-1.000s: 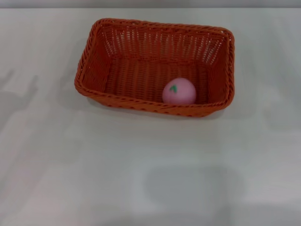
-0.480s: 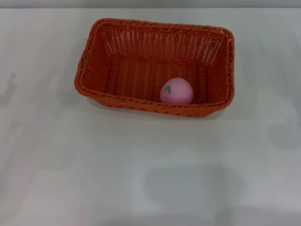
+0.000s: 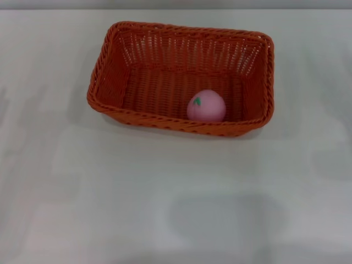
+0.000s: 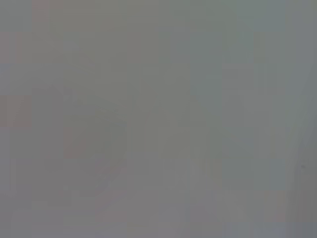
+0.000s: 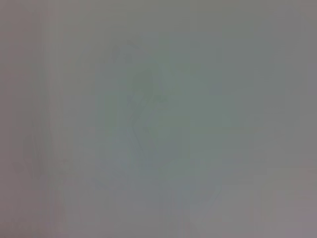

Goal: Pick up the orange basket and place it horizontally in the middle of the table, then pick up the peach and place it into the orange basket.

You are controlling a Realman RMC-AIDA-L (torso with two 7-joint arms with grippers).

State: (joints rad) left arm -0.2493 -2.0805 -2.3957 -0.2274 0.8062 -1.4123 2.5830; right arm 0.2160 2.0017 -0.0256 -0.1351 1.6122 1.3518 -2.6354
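Observation:
In the head view the orange basket [image 3: 137,82] lies lengthwise across the far middle of the white table [image 3: 165,187]. The pink peach [image 3: 206,105] rests inside it, at the near right part of its floor, green stem mark facing up. Neither gripper shows in the head view. Both wrist views hold only a plain grey-white surface, with no fingers in them.
Only the basket stands on the table. Faint shadows lie on the white top at the left edge and in the near middle.
The peach has rolled slightly to the left inside the basket and settled. A shadow at the table's left edge has faded out of view.

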